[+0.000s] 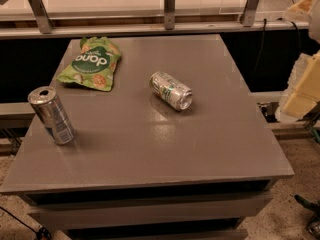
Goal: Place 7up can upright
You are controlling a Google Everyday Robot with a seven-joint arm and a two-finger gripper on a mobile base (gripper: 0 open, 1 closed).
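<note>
The 7up can (171, 90), a short silver can with green and white markings, lies on its side near the middle of the grey table (150, 154), its top end facing front right. My gripper (303, 90) shows as pale cream parts at the right edge of the camera view, off the table's right side. It is well away from the can and touches nothing.
A taller, slim silver can with a blue-white label (51, 115) stands near the table's left edge. A green snack bag (91, 62) lies flat at the back left. A rail with metal posts (169, 6) runs behind the table. The floor drops off past the front and right edges.
</note>
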